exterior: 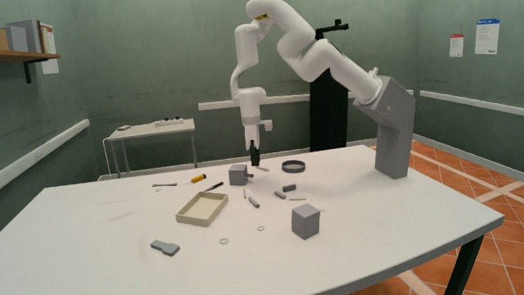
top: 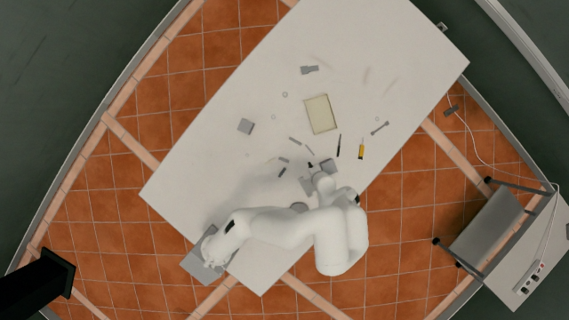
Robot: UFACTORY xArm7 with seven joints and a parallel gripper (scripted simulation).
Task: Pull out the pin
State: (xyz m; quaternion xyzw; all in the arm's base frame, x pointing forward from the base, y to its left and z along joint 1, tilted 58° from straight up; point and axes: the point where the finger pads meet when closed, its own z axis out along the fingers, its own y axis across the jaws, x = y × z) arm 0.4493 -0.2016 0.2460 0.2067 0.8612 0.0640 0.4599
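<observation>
A small grey block (exterior: pixel 237 174) (top: pixel 328 165) stands near the back edge of the table. A short grey pin (exterior: pixel 249 175) sticks sideways out of its right face in the exterior view. My gripper (exterior: pixel 255 161) (top: pixel 309 164) points straight down, just above and slightly behind the pin's free end. Its dark fingers stand partly open with nothing between them. From above, the arm's wrist hides the spot right beside the block. A second, larger grey block (exterior: pixel 305 221) (top: pixel 245 126) stands apart, nearer the front.
A cream tray (exterior: pixel 202 209) (top: pixel 320 114), a yellow-handled screwdriver (exterior: pixel 198 179) (top: pixel 361 151), a black pen (exterior: pixel 214 187) (top: pixel 339 145), a dark ring (exterior: pixel 293 165), several short grey rods (exterior: pixel 254 201) (exterior: pixel 289 188), washers and a flat grey piece (exterior: pixel 164 247) (top: pixel 309 69) lie around.
</observation>
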